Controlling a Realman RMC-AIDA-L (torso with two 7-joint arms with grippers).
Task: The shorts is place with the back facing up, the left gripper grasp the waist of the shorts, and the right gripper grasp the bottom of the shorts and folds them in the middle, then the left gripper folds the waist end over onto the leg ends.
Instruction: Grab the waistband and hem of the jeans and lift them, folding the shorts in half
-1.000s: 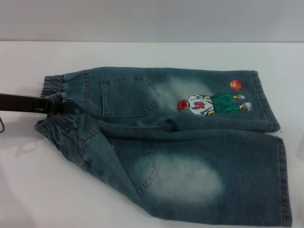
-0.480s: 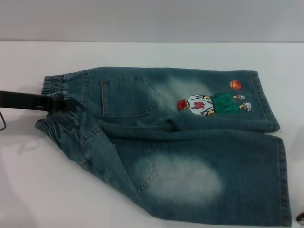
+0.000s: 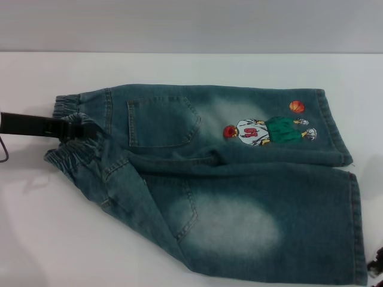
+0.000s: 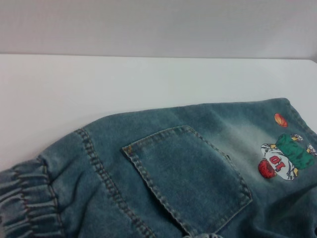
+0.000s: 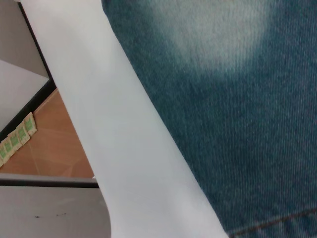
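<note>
Two grippers in play, and my left gripper (image 3: 76,128) is the busy one: it reaches in from nine o'clock, its slim black jaw clamped on the waist (image 3: 75,143), which bunches and lifts where I pinch it. My right gripper (image 3: 376,266) only peeks in at the five o'clock corner, just beside the bottom of the shorts (image 3: 357,224); whether its claw is apart or together, I cannot tell. Spread across the white table (image 3: 54,239), the shorts (image 3: 233,185) lie back up, waist toward nine o'clock, leg ends toward three. Both back pockets (image 3: 161,122) show, and the basketball player (image 3: 269,131) sits on the twelve o'clock leg, an orange ball (image 3: 297,106) beside him.
</note>
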